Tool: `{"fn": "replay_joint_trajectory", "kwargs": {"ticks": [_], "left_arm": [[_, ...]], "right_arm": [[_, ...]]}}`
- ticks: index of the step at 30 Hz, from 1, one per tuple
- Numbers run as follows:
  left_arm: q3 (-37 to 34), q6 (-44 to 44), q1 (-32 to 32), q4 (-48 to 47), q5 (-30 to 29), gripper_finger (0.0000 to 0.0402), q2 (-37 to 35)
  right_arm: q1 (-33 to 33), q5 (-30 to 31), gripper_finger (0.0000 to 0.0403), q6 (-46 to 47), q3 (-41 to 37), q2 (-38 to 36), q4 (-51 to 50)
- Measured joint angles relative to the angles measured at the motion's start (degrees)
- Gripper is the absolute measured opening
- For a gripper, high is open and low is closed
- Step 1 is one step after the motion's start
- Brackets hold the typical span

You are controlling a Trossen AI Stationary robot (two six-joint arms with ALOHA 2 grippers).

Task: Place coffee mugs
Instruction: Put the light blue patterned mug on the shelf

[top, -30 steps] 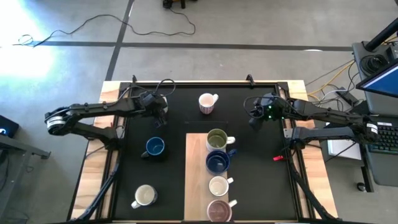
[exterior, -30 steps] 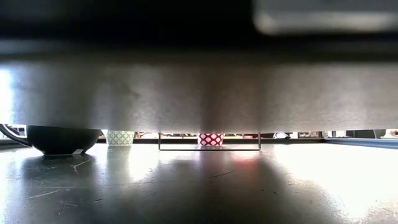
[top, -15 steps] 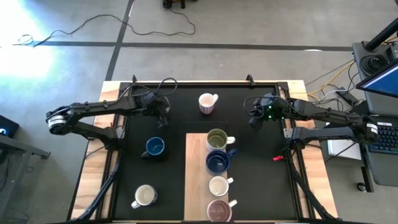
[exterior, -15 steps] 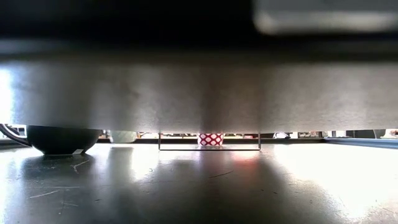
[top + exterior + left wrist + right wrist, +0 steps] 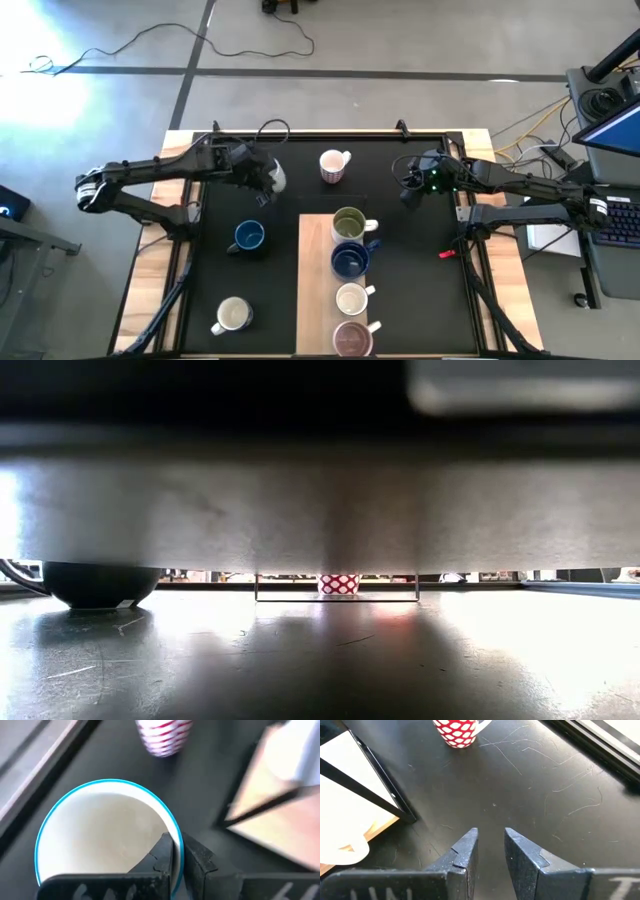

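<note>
White ceramic, its rim edged in blue, the mug is sitting clamped by its wall between the left gripper's fingers, near the red-and-white patterned mug. Four mugs are standing in a row on the wooden board. Off to the right, the right gripper is hovering over the black mat, its fingers slightly parted and empty.

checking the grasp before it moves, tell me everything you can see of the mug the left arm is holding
The mug is round, white or cream inside with a thin light-blue rim, and looks ceramic and empty. The left end effector pinches its wall at the rim, one finger inside and one outside. No handle shows. In the high view it appears as a pale shape at the arm's tip, above the black mat near the table's far left, left of the red-patterned mug. It is lifted clear of the mat.
</note>
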Motion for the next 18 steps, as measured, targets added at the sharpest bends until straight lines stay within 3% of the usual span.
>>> {"fn": "replay_joint_trajectory", "kwargs": {"ticks": [11,18], "left_arm": [[2.4,-18.3,-17.3,-0.7,0.8,0.0003,0.3],[2.4,-20.5,-24.6,8.2,0.8,0.0003,5.2]], "right_arm": [[0.0,0.0,0.0084,0.1,0.0,0.0,0.0],[0.0,0.0,0.0084,0.2,0.0,0.0,0.0]]}}
